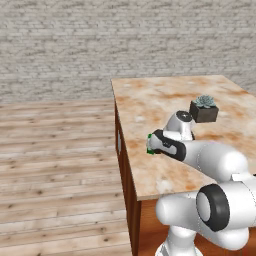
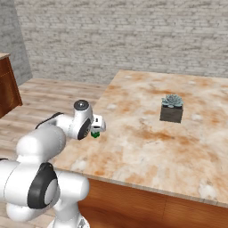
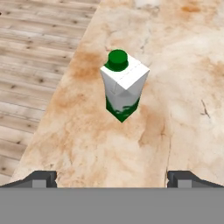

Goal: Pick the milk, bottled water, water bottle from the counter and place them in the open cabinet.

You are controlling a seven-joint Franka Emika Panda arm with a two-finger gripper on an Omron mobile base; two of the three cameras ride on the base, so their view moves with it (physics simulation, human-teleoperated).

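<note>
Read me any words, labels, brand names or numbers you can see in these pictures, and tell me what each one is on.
None can be read.
The milk carton shows plain white and green panels and a green cap, with no lettering.
The small dark planter on the counter carries no label.
The robot's arm shows no markings.
</note>
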